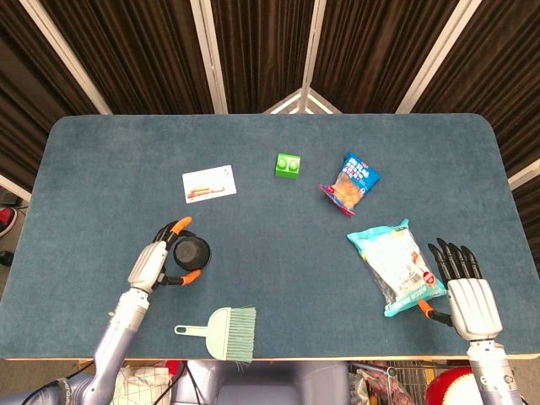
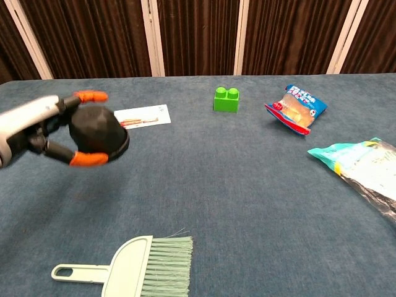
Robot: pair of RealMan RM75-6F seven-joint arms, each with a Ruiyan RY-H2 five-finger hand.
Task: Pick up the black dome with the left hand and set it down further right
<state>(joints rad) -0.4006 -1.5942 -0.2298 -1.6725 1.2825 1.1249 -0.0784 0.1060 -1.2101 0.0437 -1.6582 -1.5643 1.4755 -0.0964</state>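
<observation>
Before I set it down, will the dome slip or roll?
Probably not. The left hand grips the dome from both sides, clear of the table. Its wide flat rim should sit stable; its faceted shell looks rigid.

Blue felt-covered table (image 1: 110, 160), lying on it: white printed card (image 1: 208, 183), green plastic building block (image 1: 288, 165), blue-and-orange snack packet (image 1: 351, 183), teal-and-clear bag (image 1: 394, 265), pale green hand brush (image 1: 221, 329).
</observation>
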